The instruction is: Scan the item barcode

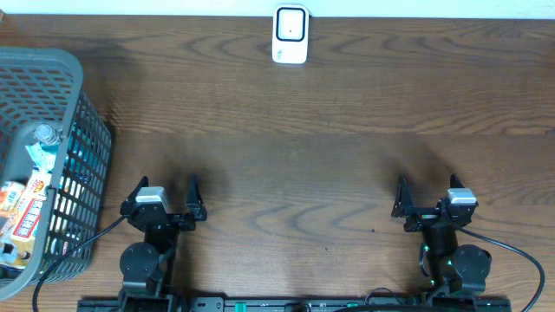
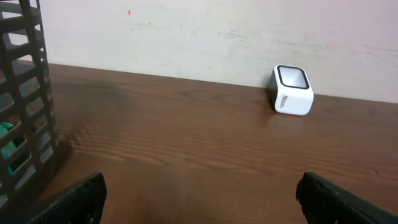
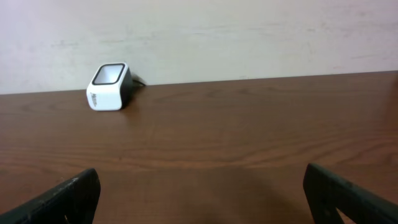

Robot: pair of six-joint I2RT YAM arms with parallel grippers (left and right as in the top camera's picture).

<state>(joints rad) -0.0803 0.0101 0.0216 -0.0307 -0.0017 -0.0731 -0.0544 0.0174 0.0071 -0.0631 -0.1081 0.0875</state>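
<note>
**No scan made: goods lie in the basket, both grippers empty**

The colourful packaged goods (image 1: 24, 212), among them an orange-and-white printed packet and what looks like a clear capped bottle, lie heaped inside the grey plastic mesh basket (image 1: 91, 147) at the left edge of the dark wooden table (image 1: 286, 173). Which one is meant for scanning cannot be told. None of them has been lifted out.

The white, rounded barcode scanner with its dark window (image 1: 290, 35) stands at the middle of the table's far edge, well apart from the basket, with nothing in front of it.

Near the table's front edge, the left gripper (image 1: 167, 184) sits just beside the basket and the right gripper (image 1: 428, 187) towards the right side. Both have their black fingers spread wide and hold nothing.

By this evidence the job is at its very start. An item is to be picked from the basket, most likely by the left arm, carried across, and its barcode turned to the scanner's window.
</note>
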